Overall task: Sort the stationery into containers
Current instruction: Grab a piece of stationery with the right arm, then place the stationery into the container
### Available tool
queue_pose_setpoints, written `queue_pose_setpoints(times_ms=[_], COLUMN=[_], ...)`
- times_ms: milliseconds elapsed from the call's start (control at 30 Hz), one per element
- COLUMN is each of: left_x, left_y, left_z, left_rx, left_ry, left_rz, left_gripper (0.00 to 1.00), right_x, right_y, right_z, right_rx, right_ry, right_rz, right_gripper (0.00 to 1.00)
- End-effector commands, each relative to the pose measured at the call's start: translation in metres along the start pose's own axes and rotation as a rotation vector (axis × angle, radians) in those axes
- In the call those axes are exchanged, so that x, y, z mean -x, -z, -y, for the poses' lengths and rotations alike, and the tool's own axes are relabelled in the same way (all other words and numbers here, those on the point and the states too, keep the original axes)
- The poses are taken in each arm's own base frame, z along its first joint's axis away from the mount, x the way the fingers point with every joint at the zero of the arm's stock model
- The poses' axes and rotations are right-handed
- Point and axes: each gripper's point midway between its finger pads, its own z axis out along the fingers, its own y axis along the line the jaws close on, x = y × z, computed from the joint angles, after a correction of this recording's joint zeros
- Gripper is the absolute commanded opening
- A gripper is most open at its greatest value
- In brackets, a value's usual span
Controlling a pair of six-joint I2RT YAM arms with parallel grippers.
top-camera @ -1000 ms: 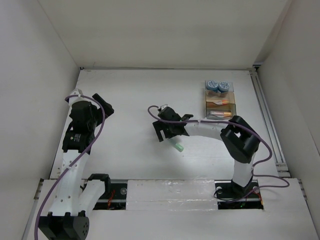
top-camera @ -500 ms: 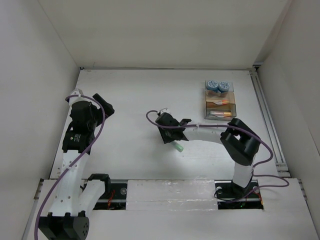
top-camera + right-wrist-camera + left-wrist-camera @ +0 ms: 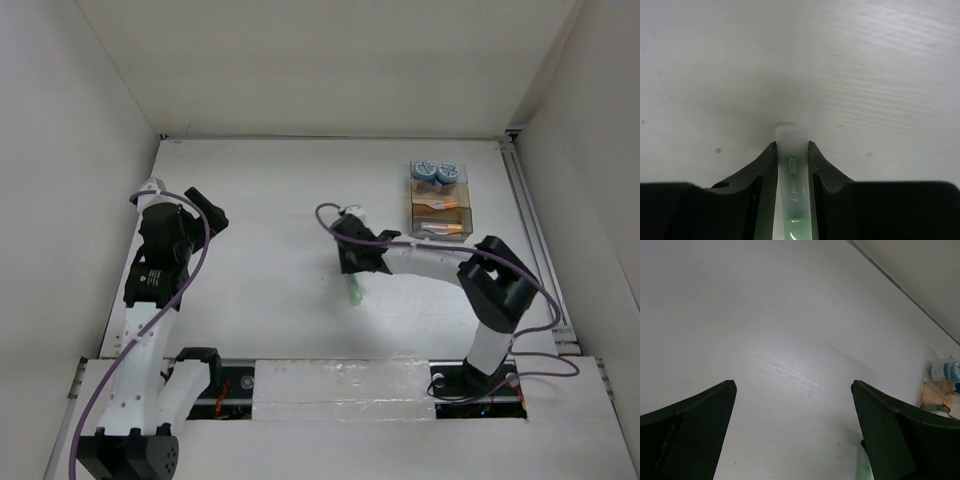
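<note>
The right hand (image 3: 791,146) is closed on one green pen (image 3: 793,182). Both fingers (image 3: 762,172) press on its sides, and its pale end sticks out past the fingertips. I cannot tell if that end touches the tabletop (image 3: 865,75) or is just above it. The other end of the pen is cut off by the bottom of the right wrist view. Small print on the barrel reads something like "L-point"; the mark above it is too small to read.

In the top view this pen is only a short green piece near the middle of the tabletop, and its upper part is hidden under the hand.

On the left side, the left hand (image 3: 792,385) stands wide open over bare tabletop and holds nothing.

Farther back on the right sits one clear organizer (image 3: 413,218). Two of its compartments hold orange and pale pens (image 3: 440,205), too blurred to count. In its farthest compartment two blue-and-white tubs (image 3: 424,170) stand side by side.
</note>
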Motion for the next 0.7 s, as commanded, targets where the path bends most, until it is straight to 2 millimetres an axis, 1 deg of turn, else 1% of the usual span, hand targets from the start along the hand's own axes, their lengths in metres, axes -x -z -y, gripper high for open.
queue_pose_setpoints(times_ms=[0,33,67,100,133,167,200,233,267,300,333,367,400,433,467,500,533,567,600,633,667], left_x=[0.004,0.004,0.004,0.004,0.002,0.001,0.0,0.0,0.0,0.001,0.002,0.002,0.002,0.003,0.003,0.002,0.002,0.002,0.002,0.002,0.002], left_y=[0.001,0.001,0.001,0.001,-0.001,-0.001,-0.003,-0.003,-0.003,-0.001,-0.001,-0.001,-0.001,-0.001,-0.001,-0.003,-0.003,-0.003,-0.003,-0.003,-0.003], left_z=[0.0,0.0,0.0,0.0,-0.001,0.0,0.0,0.0,0.0,0.001,-0.001,-0.001,-0.001,-0.002,-0.002,-0.003,-0.003,-0.003,-0.003,-0.003,-0.003], left_rx=[-0.01,-0.01,-0.01,-0.01,-0.005,-0.012,-0.007,-0.007,-0.007,-0.012,-0.004,-0.004,-0.004,0.004,0.004,0.009,0.009,0.009,0.009,0.009,0.009], left_ry=[-0.006,-0.006,-0.006,-0.006,-0.007,-0.007,-0.008,-0.008,-0.008,-0.007,-0.007,-0.007,-0.007,-0.007,-0.007,-0.008,-0.008,-0.008,-0.008,-0.008,-0.008], left_rz=[0.026,0.026,0.026,0.026,0.018,0.013,0.005,0.005,0.005,0.013,0.019,0.019,0.019,0.024,0.024,0.017,0.017,0.017,0.017,0.017,0.017], left_gripper=[0.99,0.99,0.99,0.99,0.99,0.99,0.99,0.99,0.99,0.99,0.99,0.99,0.99,0.99,0.99,0.99,0.99,0.99,0.99,0.99,0.99], right_x=[0.079,0.09,0.107,0.119,0.132,0.141,0.147,0.155,0.159,0.168,0.155,0.156,0.157,0.143,0.142,0.138,0.132,0.124,0.127,0.124,0.123], right_y=[0.033,0.038,0.042,0.049,0.061,0.066,0.066,0.076,0.079,0.083,0.078,0.085,0.09,0.09,0.1,0.105,0.108,0.107,0.112,0.116,0.117], right_z=[0.037,0.047,0.071,0.083,0.097,0.11,0.14,0.157,0.172,0.202,0.217,0.228,0.239,0.26,0.265,0.274,0.285,0.289,0.29,0.298,0.301], right_rx=[0.052,0.055,0.018,0.004,-0.004,-0.015,-0.05,-0.046,-0.03,-0.017,-0.034,-0.021,-0.027,-0.104,-0.104,-0.101,-0.114,-0.121,-0.109,-0.127,-0.135], right_ry=[-0.277,-0.352,-0.42,-0.472,-0.564,-0.627,-0.722,-0.794,-0.913,-1.012,-1.084,-1.195,-1.26,-1.339,-1.406,-1.522,-1.578,-1.608,-1.644,-1.665,-1.677], right_rz=[0.208,0.242,0.29,0.334,0.381,0.417,0.466,0.518,0.548,0.603,0.598,0.623,0.656,0.685,0.731,0.77,0.797,0.796,0.82,0.846,0.86], right_gripper=[0.0,0.0,0.0,0.0,0.0,0.0,0.0,0.0,0.0,0.0,0.0,0.0,0.0,0.0,0.0,0.0,0.0,0.0,0.0,0.0,0.0])
